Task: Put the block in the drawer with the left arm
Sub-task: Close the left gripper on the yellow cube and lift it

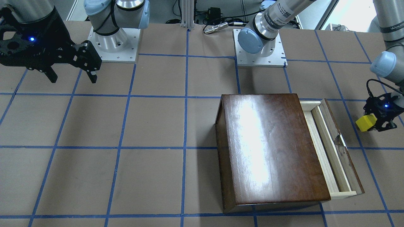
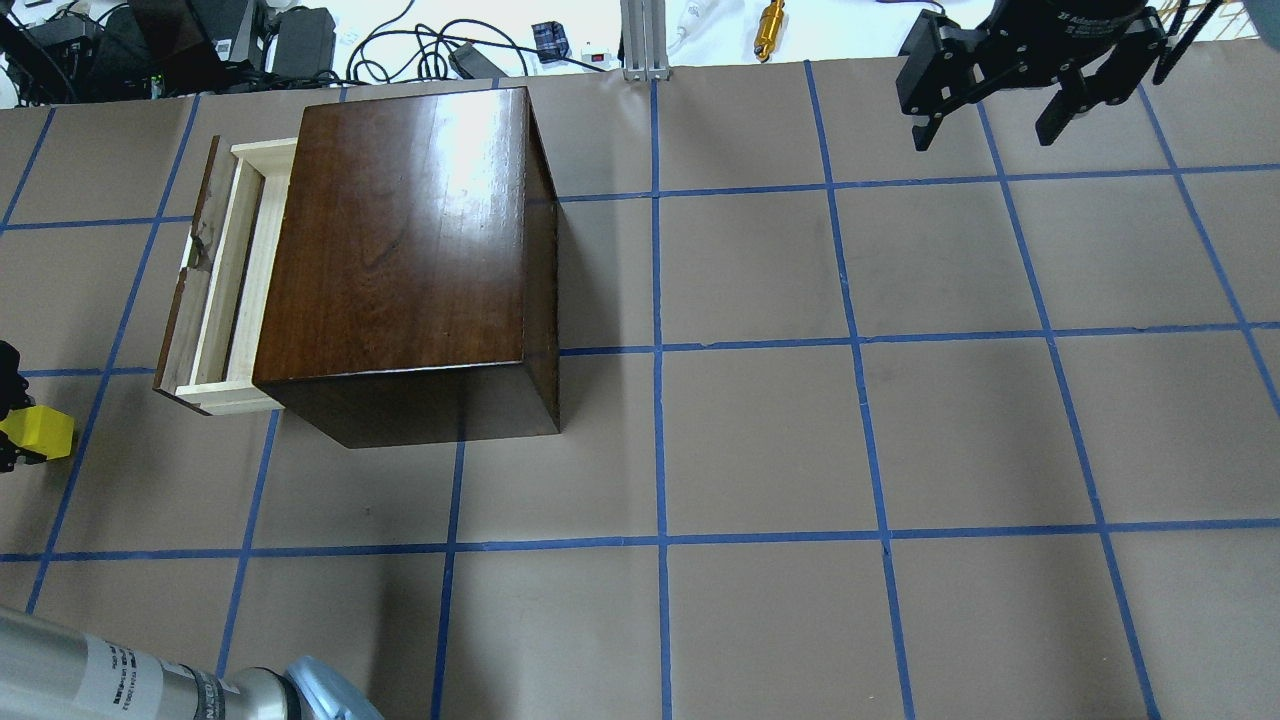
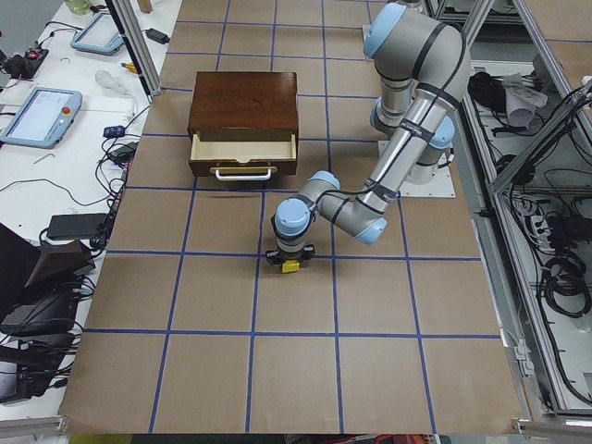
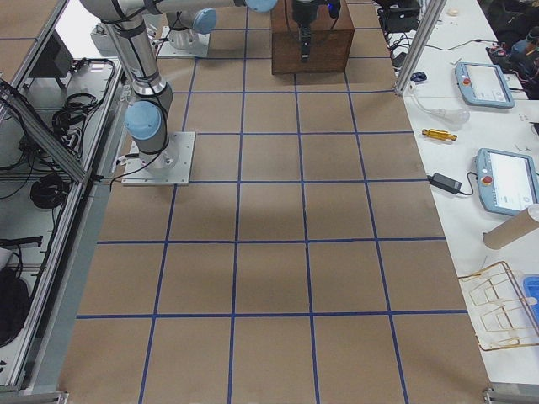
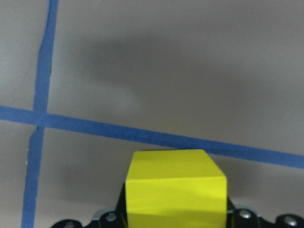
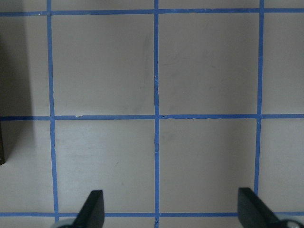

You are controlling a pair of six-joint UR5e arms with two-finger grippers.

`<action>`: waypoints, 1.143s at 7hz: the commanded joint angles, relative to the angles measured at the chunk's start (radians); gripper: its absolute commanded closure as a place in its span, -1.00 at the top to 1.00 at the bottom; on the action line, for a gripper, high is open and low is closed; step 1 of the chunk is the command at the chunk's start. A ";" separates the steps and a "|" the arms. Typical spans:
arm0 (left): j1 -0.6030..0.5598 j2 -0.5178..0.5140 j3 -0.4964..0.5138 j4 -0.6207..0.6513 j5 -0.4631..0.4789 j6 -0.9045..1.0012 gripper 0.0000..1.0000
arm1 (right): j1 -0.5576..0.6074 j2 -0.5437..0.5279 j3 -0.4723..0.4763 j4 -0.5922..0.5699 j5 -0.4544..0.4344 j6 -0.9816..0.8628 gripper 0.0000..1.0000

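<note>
The small yellow block (image 1: 365,122) is clamped in my left gripper (image 1: 371,125), which is shut on it and holds it just above the table. It also shows in the left wrist view (image 5: 175,190) and the overhead view (image 2: 40,432). The drawer (image 1: 328,142) stands pulled out of the dark wooden cabinet (image 1: 271,148). Its pale wood sides and chipped dark front (image 2: 195,260) face the left gripper. The block is off to the side of the drawer front, apart from it. My right gripper (image 1: 72,77) is open and empty, far from the cabinet.
The table is brown paper with a grid of blue tape (image 2: 660,350). The arm bases (image 1: 113,41) stand on white plates at the robot's edge. Cables and tools (image 2: 770,25) lie past the table's far edge.
</note>
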 commanded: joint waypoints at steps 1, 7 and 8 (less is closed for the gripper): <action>-0.004 0.040 0.037 -0.028 0.002 0.005 -1.00 | 0.000 0.000 0.000 0.000 -0.001 0.000 1.00; -0.276 0.257 0.289 -0.513 0.008 -0.148 -1.00 | -0.001 0.000 0.000 0.000 0.000 0.000 1.00; -0.343 0.276 0.289 -0.536 0.004 -0.176 -1.00 | 0.000 0.000 0.000 0.000 0.000 0.001 1.00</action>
